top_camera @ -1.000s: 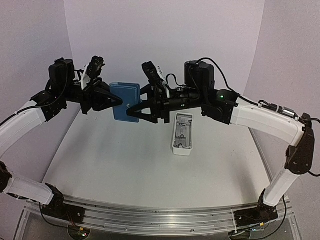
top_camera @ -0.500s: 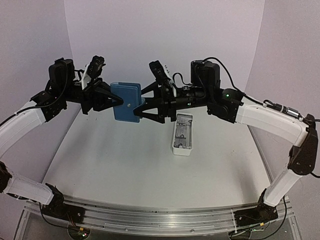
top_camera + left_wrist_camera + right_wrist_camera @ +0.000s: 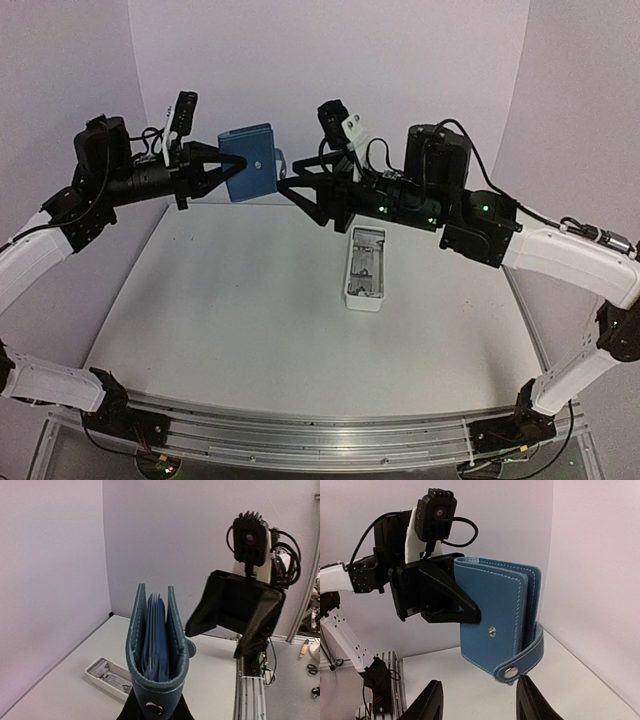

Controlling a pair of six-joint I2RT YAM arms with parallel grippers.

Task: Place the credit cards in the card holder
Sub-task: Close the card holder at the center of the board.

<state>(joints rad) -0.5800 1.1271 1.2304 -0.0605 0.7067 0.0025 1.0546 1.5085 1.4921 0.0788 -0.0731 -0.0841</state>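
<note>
Pale lilac walls enclose the white bench [image 3: 230, 310] on the left, rear and right. Its near edge carries a metal rail [image 3: 300, 432] with both arm bases. Most of the bench surface lies open beneath the raised arms.

The card holder [image 3: 250, 165] hangs in the air over the middle of the bench, well away from the rear wall and clear of the surface. The left tool [image 3: 224, 171] is clenched on its left edge. The right tool [image 3: 289, 187] is released, its jaws spread with nothing between them. It sits near the holder's right edge and apart from it. A long white tray [image 3: 365, 266] rests on the bench below the right arm, well apart from the holder.

Top view: the holder presents one flat blue face. Left wrist view: the holder appears end-on and upright, its two outer covers slightly parted, with several thin blue leaves between them. Right wrist view: the snap tab [image 3: 519, 662] hangs loose at the lower right corner, with a metal stud at its end and a second stud [image 3: 492, 631] on the cover.

The covers look like blue leather, with pale stitching along rounded edges. The right tool's fingers [image 3: 431, 702] are matte black and tapered.
</note>
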